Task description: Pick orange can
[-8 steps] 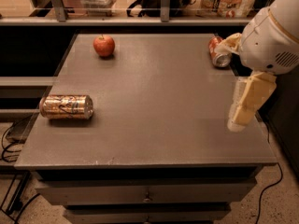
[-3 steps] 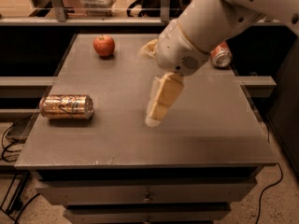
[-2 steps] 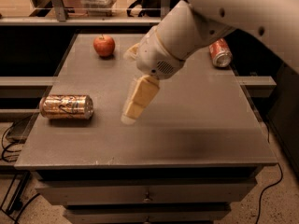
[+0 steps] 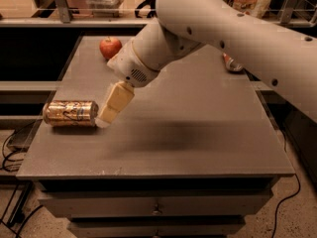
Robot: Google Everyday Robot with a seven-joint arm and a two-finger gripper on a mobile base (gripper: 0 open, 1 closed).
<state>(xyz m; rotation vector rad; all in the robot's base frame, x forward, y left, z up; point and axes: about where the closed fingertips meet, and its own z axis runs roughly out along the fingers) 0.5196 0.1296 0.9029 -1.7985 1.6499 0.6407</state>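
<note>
Orange can (image 4: pixel 70 113) lying on its side near the left edge of a grey table (image 4: pixel 198 133), a robot gripper (image 4: pixel 108 114) just beside it.
Golden-orange with pale swirly print, the can lies lengthwise left to right; the cream gripper slants down from a white arm (image 4: pixel 223 29) reaching in from the upper right, its tip just beside the can's right end; it is wide open; a red apple (image 4: pixel 110 47) sits far back on the left; a smaller red can (image 4: pixel 232 63) lies far right, partly hidden by the arm.
</note>
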